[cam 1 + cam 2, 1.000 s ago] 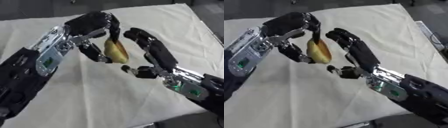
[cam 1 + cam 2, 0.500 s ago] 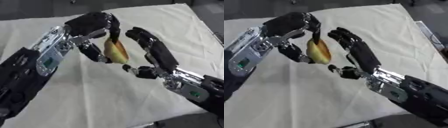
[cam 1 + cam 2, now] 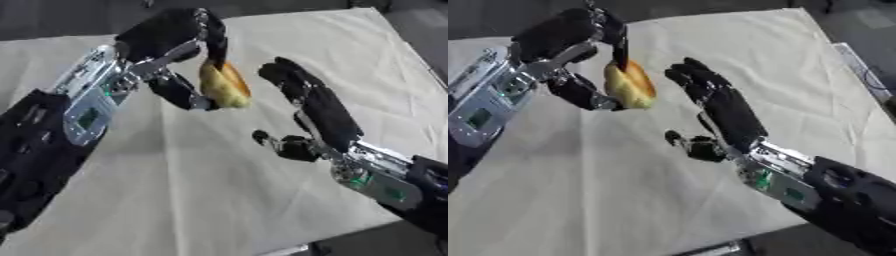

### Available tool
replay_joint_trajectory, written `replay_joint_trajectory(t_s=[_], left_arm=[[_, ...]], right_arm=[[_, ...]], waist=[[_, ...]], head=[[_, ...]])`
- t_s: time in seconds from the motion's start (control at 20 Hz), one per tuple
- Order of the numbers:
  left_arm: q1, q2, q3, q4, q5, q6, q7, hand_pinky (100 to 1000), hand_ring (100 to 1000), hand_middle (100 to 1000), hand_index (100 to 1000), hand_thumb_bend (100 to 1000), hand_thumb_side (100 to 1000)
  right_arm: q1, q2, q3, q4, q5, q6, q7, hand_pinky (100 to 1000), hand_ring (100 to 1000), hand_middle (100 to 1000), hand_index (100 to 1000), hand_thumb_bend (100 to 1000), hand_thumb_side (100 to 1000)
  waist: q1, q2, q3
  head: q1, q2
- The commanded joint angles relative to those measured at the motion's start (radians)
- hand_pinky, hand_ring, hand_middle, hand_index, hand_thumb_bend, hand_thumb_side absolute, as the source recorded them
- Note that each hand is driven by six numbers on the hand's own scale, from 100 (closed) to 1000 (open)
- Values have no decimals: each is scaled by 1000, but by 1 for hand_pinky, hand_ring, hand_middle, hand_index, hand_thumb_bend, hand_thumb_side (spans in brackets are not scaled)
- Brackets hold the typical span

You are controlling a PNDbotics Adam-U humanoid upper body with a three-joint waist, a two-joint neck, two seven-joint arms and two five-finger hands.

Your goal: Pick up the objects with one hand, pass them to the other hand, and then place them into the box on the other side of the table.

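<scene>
A yellow-brown oval object (image 3: pixel 224 86), like a bread roll, hangs above the white cloth-covered table (image 3: pixel 219 200). My left hand (image 3: pixel 179 45) comes in from the upper left and is shut on it, fingers over its top and thumb below. My right hand (image 3: pixel 315 107) reaches up from the lower right, open, fingers straight. Its palm faces the object from the right, with a small gap between them. Its thumb (image 3: pixel 267 139) sticks out below.
The table's right edge (image 3: pixel 859 65) runs close to the right hand's side, with dark floor beyond. The cloth's near edge (image 3: pixel 289 245) lies at the bottom. No box shows in either view.
The right hand has drawn slightly away to the right, widening the gap to the object. The left hand still holds the object but has moved it slightly up and to the left.
</scene>
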Motion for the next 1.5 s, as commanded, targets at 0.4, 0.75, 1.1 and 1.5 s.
replay_joint_trajectory(t_s=[0.4, 0.75, 1.1, 1.5], left_arm=[[-8, 150, 77, -16, 34, 75, 82, 622, 535, 397, 442, 599, 100], [3, 254, 144, -34, 43, 129, 114, 623, 536, 396, 441, 580, 100], [36, 338, 189, -46, 45, 162, 136, 625, 539, 395, 440, 566, 100], [103, 447, 257, -19, 43, 203, 180, 625, 544, 396, 439, 555, 100]], right_arm=[[36, -23, -10, -15, 17, 9, -12, 817, 966, 877, 934, 601, 122], [67, -33, -27, -15, 26, 14, -36, 821, 966, 878, 935, 606, 120], [101, -35, -42, -15, 39, 26, -58, 826, 967, 880, 937, 612, 119], [154, -37, -86, -15, 44, 44, -105, 824, 951, 870, 932, 613, 112]], waist=[[-7, -38, 5], [-7, -38, 6], [-9, -39, 6], [-12, -38, 4]], head=[[8, 6], [48, 6], [108, 3], [234, -48]])
